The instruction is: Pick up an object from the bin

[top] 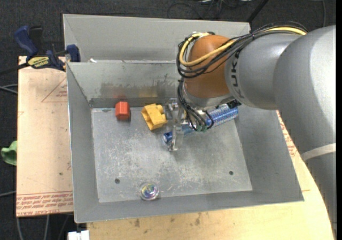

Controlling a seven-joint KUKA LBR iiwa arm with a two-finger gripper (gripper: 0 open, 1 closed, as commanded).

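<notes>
My arm point(278, 73): comes in from the right of the frame and covers the bin's upper right, with the orange cover and its cables at the wrist

Bin point(208, 169): grey metal with sloping walls; most of its floor lies bare across the lower half of the frame

My pincer point(173, 144): hangs tip-down just above the centre of the floor; I cannot tell whether it is released or clenched

Yellow piece point(153, 116): a chunky plastic thing just left of my pincer and a little higher in the frame, near the back wall; its long axis seems to slant from upper left to lower right

Orange-red block point(123, 110): a small cube further left, near the yellow piece but apart from it

Clear ball point(149, 191): shiny and round, alone by the front wall at lower centre-left, well apart from my pincer

Blue cylinder point(168, 137): a long ribbed thing running behind my pincer, from just left of its tip to well right of it; whether I am grasping it or it only lies beside me I cannot make out

What the move turns on: as I judge it, the blue cylinder is the nearest thing, touching or almost so behind my pincer, and the yellow piece is next, up and to the left
</notes>
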